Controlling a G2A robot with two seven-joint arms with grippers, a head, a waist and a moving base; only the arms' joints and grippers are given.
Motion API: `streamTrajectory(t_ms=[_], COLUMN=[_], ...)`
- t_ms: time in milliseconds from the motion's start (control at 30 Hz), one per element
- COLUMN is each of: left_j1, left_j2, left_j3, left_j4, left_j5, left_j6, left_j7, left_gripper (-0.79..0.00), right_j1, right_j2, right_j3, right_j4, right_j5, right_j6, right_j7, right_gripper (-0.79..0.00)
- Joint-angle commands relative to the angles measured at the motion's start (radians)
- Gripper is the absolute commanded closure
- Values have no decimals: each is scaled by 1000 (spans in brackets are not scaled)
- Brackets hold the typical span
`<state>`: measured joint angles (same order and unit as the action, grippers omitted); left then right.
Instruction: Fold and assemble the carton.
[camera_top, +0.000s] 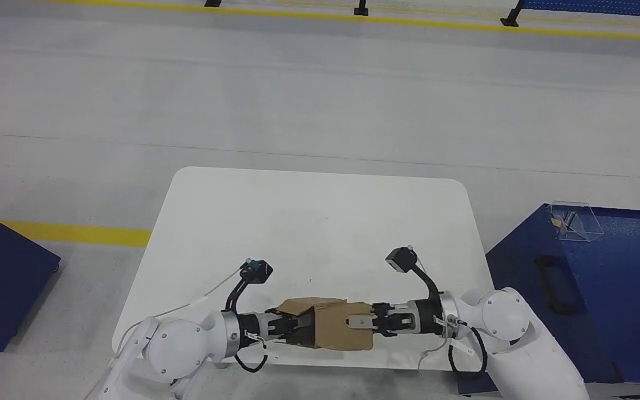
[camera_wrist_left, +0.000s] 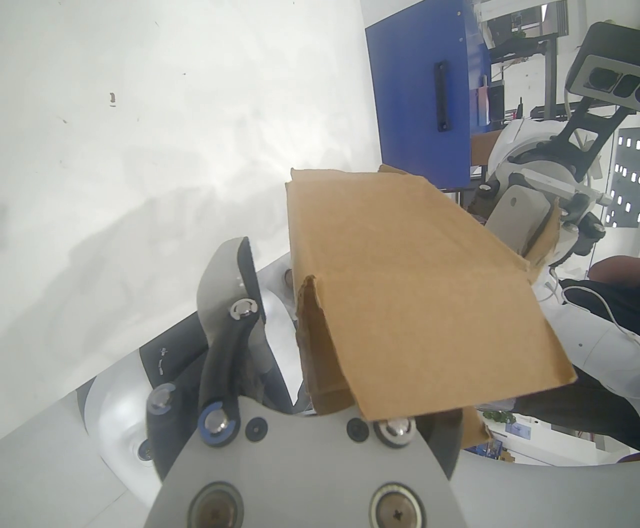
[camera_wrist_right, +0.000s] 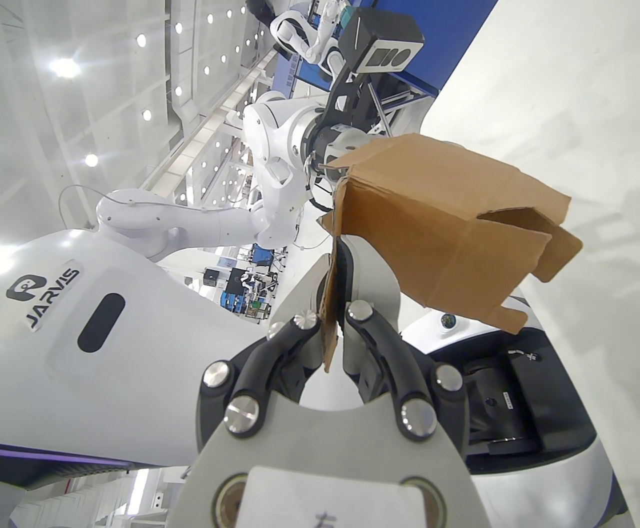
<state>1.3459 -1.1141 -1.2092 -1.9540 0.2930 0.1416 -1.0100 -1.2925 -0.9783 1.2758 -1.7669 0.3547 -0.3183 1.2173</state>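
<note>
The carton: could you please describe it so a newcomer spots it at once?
Find the white table; go to the middle of its edge nearest the robot. There is the carton, a half-folded box, the only brown thing there.

The carton (camera_top: 328, 326) is at the near edge of the table (camera_top: 310, 220), about midway along it. The left gripper (camera_top: 288, 326) is at its left end and the right gripper (camera_top: 360, 323) at its right end, where a carton flap lies between that gripper's jaws. A cabinet (camera_top: 560, 290) stands just right of the table.
</note>
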Motion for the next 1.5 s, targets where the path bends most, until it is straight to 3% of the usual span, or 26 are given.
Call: streamTrajectory(t_ms=[0,33,167,200,233,267,533,633,767,867,1133,1233,1333,1467], left_j1=[0,0,-1,1,-2,-2,-1,-10,-34,-59,-56,-58,-115,-184], left_j2=[1,1,3,3,3,3,6,3,-8,-16,-16,-26,-42,-62], left_j3=[3,4,9,12,11,11,14,26,22,11,13,24,11,58], left_j4=[0,0,3,6,1,1,8,35,81,107,110,148,257,406], left_j5=[2,4,5,-3,-3,-3,39,23,-126,-267,-269,-456,-733,-924], left_j6=[2,3,8,18,18,18,2,38,94,138,140,198,246,291], left_j7=[4,6,14,8,11,11,30,52,77,76,79,30,-45,-85], left_gripper=[-43,0,0,0,0,0,0,0,0,0,0,0,0,0], right_j1=[0,0,0,0,-1,-1,-4,-18,-55,-99,-104,-125,-153,-174], right_j2=[0,1,2,2,3,3,3,7,15,16,17,18,19,22], right_j3=[-2,-3,-8,-10,-11,-11,-9,21,86,138,145,160,188,239], right_j4=[-1,-2,-4,-3,-3,-1,-2,-9,-25,-32,-42,-82,-112,-118], right_j5=[-1,-2,-6,-14,-23,-26,-27,-21,31,166,167,79,85,111], right_j6=[0,0,0,4,13,21,24,23,5,21,14,-9,2,11], right_j7=[-1,-1,-1,1,2,-2,-19,-49,-72,-110,-102,-177,-225,-253], right_gripper=[0,0,0,-157,-723,-785,-785,-785,-785,-785,-785,-785,-785,-785])
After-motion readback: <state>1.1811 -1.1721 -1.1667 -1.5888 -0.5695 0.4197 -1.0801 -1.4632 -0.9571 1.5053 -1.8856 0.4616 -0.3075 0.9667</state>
